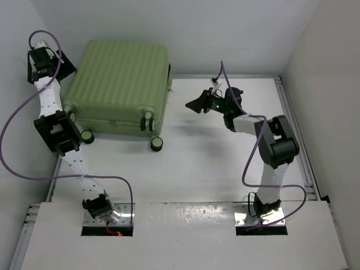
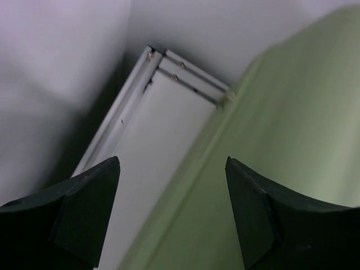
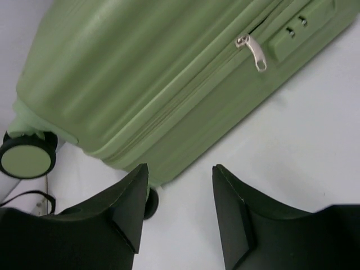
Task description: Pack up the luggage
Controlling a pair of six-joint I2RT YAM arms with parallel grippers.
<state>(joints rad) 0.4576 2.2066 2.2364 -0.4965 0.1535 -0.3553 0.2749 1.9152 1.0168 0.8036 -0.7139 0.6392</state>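
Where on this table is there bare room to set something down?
Bare table runs from the luggage to the near edge, and beyond the right gripper to the far right corner. Crowded: the left edge, where the left arm flanks the luggage.

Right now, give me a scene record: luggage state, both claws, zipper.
luggage: shells together, lying flat at the far left of the table
wheels: on the near end, facing the arm bases
zipper pull: lies on the side seam, beside the lock
left claw: open, empty, above the luggage's far left edge
right claw: open, empty, right of the luggage, aimed at its zipper side, not touching
packing: not started
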